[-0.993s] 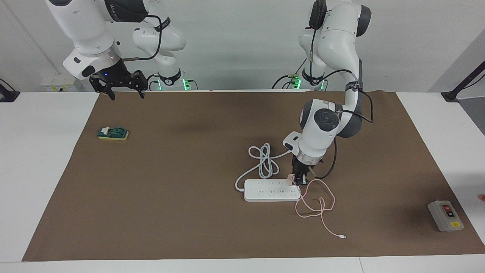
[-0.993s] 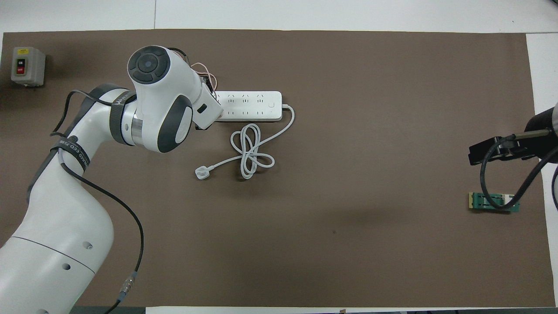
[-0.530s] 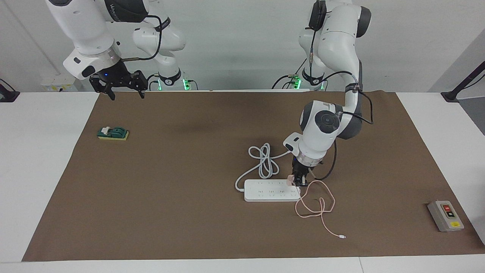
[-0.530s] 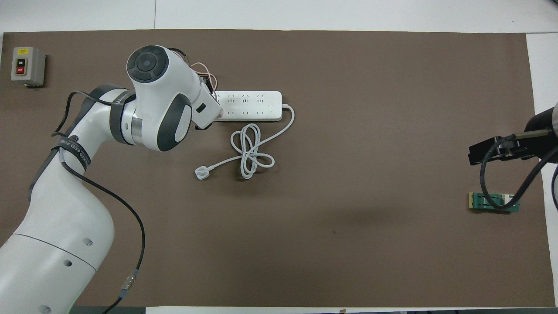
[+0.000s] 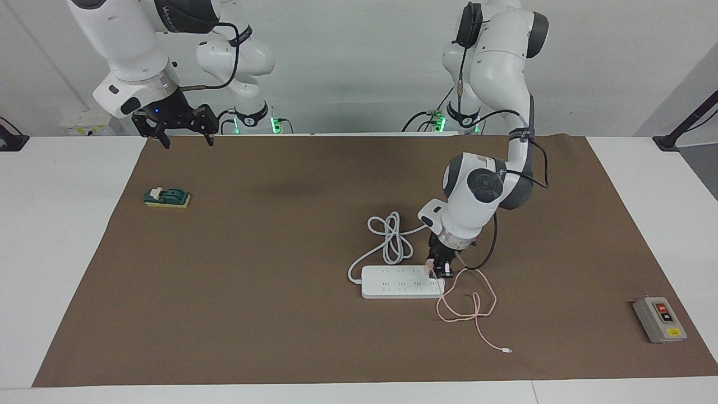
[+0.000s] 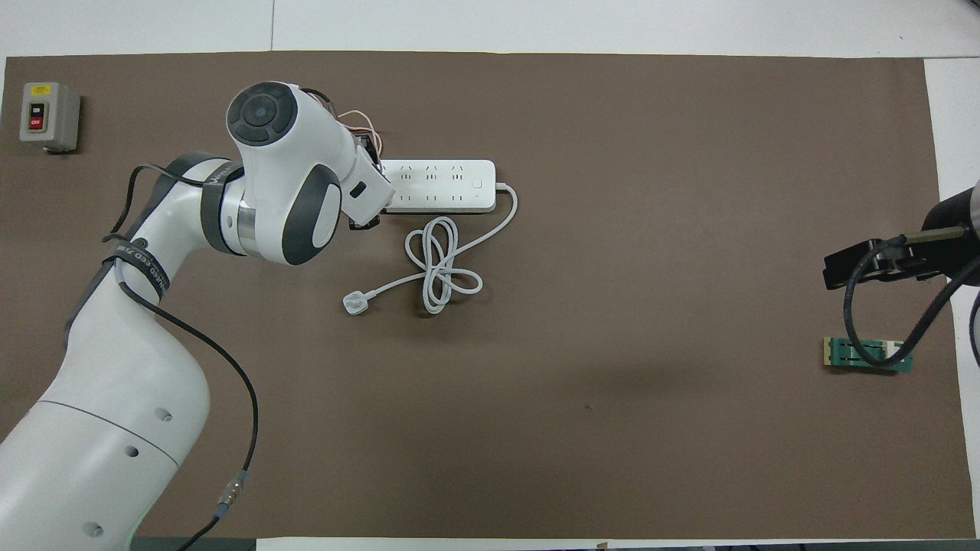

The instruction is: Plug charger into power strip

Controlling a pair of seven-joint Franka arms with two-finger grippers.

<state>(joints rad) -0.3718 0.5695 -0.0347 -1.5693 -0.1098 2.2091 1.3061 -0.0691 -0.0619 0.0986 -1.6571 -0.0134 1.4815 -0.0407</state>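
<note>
Since the earlier frames, the left arm's wrist is seen shifted slightly over the power strip [image 5: 401, 281], while everything else on the brown mat [image 5: 280, 314] is unchanged. The left gripper [image 5: 439, 270] is poised at the strip's end toward the left arm's side, right at the pale-pink charger [image 5: 431, 268], which is seated on the strip's top at that end. Whether the fingers are parted from the charger or pressed on it cannot be told.

The right arm is kept waiting, its gripper [image 5: 185, 134] held wide open and empty above the right arm's end of the mat.

The charger's thin pink cable [image 5: 468, 306] is looped on the mat farther from the robots than the strip. The strip's thick white cord [image 6: 444, 264] is coiled nearer the robots. A grey button box [image 5: 659, 319] is left at the left arm's end, and a small green block [image 5: 167, 197] at the right arm's end.
</note>
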